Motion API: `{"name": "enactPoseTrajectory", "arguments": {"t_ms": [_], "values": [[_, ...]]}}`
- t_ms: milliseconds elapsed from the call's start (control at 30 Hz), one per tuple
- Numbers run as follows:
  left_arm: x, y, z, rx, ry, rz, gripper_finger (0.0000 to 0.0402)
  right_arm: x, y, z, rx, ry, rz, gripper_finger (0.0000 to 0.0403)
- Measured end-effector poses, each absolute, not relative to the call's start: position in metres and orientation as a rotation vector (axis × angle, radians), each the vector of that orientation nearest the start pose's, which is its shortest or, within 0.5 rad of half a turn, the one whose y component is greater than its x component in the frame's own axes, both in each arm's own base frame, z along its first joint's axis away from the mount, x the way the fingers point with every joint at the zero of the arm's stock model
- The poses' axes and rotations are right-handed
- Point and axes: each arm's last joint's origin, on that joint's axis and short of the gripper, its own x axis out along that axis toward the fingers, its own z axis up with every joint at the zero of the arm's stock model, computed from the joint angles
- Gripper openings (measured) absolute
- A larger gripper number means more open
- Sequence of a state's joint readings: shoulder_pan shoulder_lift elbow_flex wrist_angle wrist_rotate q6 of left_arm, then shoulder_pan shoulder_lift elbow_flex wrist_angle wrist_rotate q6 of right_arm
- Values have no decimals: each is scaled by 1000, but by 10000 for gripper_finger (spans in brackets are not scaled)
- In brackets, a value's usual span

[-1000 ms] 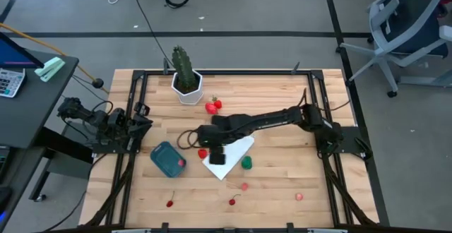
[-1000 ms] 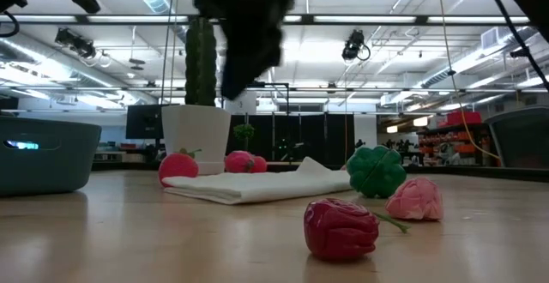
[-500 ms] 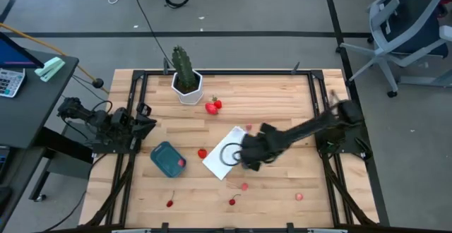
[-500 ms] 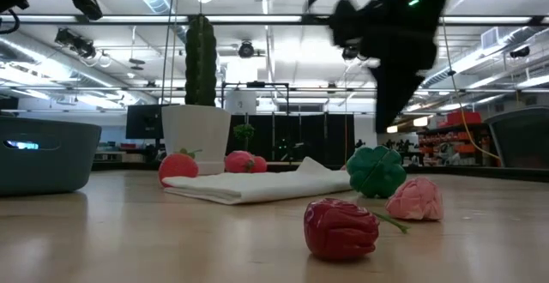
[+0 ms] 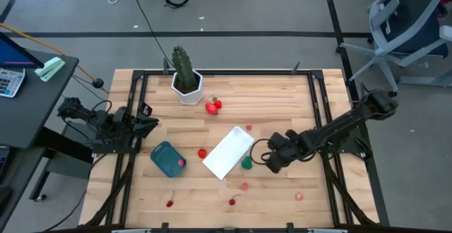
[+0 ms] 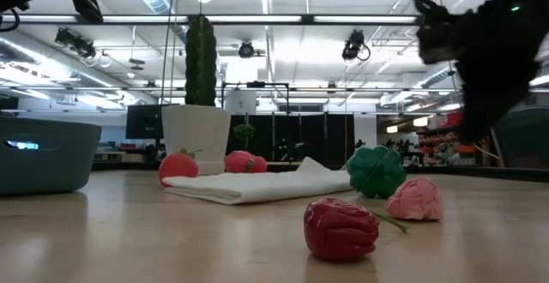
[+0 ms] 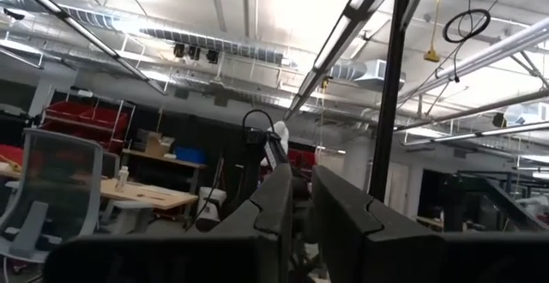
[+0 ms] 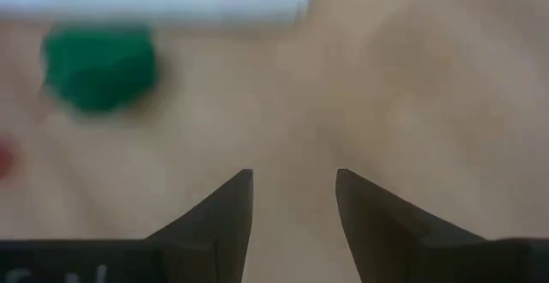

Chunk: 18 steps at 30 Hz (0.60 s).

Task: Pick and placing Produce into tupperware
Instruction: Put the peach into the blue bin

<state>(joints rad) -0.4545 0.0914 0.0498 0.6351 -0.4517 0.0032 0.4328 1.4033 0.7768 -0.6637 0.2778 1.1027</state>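
Observation:
The teal tupperware [image 5: 167, 158] stands near the table's left side with one red piece [image 5: 181, 162] inside it; it also shows in the low view [image 6: 39, 154]. Toy produce lies scattered on the table: two red strawberries [image 5: 212, 106], a red piece [image 5: 203, 152], a green piece [image 5: 246, 163] [image 8: 100, 67], pink balls [image 5: 244, 186] and cherries [image 5: 232, 202]. My right gripper [image 5: 267, 159] [image 8: 293, 199] is open, just right of the green piece, with nothing between its fingers. My left gripper [image 7: 300, 206] is shut and parked at the table's left edge [image 5: 138, 123], pointing up into the room.
A white flat panel [image 5: 228, 152] lies at mid-table between the tub and the green piece. A cactus in a white hexagonal pot [image 5: 187, 85] stands near the far edge. Bare wood lies to the right of my right arm and along the near edge.
My right gripper has swept from over the white panel's left part, beside the red piece, toward the table's right, and now sits past the green piece. The panel, hidden in part before, shows whole. No produce has moved.

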Motion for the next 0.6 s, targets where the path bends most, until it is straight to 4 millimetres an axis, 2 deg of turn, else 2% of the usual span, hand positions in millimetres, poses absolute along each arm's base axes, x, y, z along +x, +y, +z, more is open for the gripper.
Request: {"name": "enactPoseTrajectory", "arguments": {"t_ms": [167,300,433,600], "values": [[80,-25,229,-253,-525,-2,57,203,114,198,808,1242,-336,176],[80,-25,229,-249,-518,-2,53,189,134,215,949,1285,-267,176],[81,-25,228,-243,-505,-2,51,171,154,214,1005,1339,-321,171],[81,-25,227,-265,-501,-8,52,152,179,199,1046,1436,-471,159]]}}
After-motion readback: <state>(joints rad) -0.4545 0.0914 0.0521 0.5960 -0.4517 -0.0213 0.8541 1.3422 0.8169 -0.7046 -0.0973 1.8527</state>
